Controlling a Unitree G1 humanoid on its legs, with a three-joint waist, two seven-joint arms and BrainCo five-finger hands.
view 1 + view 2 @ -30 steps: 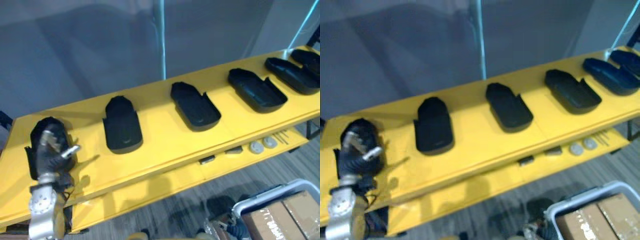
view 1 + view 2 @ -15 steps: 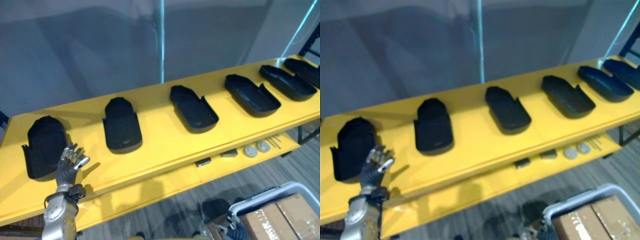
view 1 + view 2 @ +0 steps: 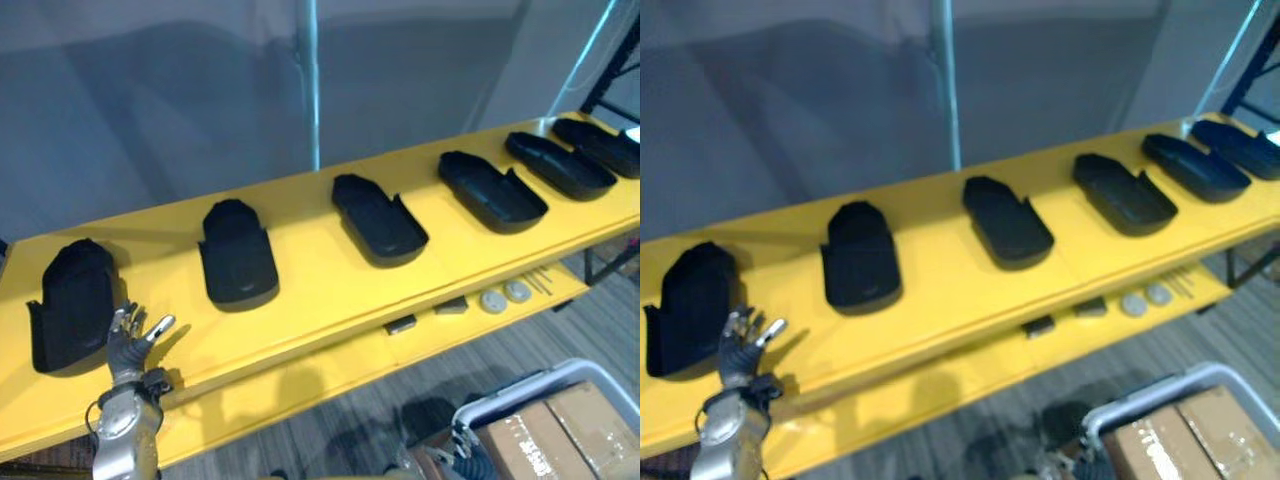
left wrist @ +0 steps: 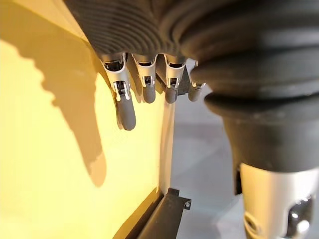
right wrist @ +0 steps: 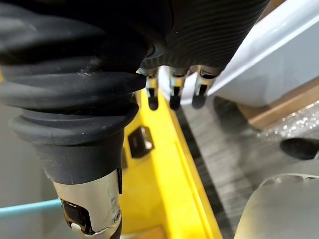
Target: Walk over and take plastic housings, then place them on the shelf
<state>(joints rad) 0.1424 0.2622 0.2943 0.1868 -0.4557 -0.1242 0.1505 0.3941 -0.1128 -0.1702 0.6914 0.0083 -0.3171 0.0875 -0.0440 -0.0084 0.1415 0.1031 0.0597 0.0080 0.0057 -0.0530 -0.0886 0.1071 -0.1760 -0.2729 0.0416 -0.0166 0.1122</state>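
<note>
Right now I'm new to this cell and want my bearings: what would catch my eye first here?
Six black plastic housings lying in a row along the bright yellow shelf stand out first. At its left end the left hand is open, empty, beside the leftmost housing. The right hand hangs open low by the shelf's edge, near a grey bin holding cardboard boxes.
</note>
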